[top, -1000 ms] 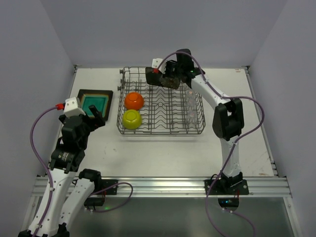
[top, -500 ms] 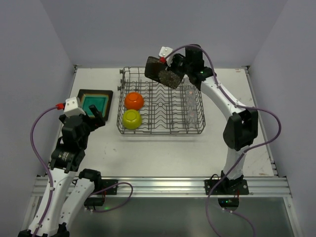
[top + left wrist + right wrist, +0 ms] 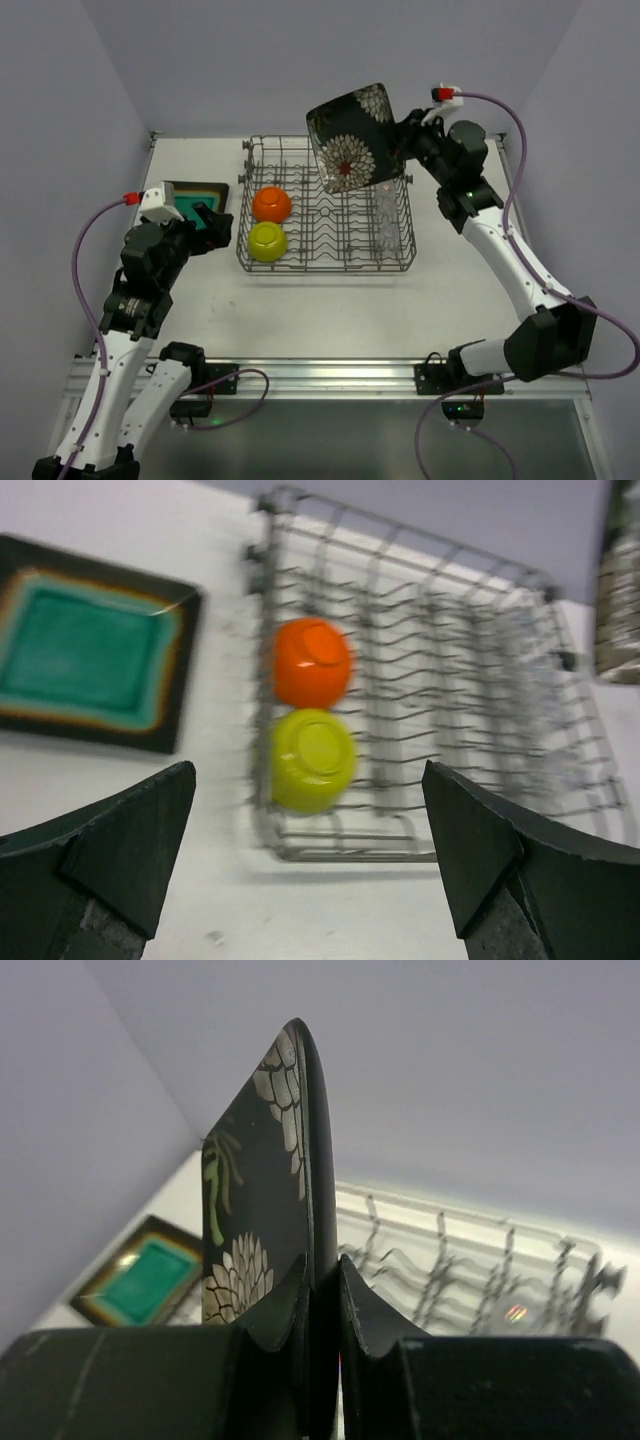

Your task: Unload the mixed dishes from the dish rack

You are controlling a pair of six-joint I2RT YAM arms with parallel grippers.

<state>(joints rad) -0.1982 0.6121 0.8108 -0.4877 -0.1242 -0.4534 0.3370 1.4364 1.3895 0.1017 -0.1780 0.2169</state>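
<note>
Since earlier, we find the square black flowered plate [image 3: 350, 135] lifted above the grey wire dish rack [image 3: 320, 268], upper centre, right gripper [image 3: 322, 1272] clamped on it; left gripper [image 3: 308, 780] wide, empty. Next, we judge: set it down outside.

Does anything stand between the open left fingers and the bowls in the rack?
Only the left wire wall of the dish rack, beside the orange bowl and yellow-green bowl. Nothing visible above them; the flowered plate is held farther right.

Overhead and wrists, common dish rack [image 3: 325, 268]
</note>
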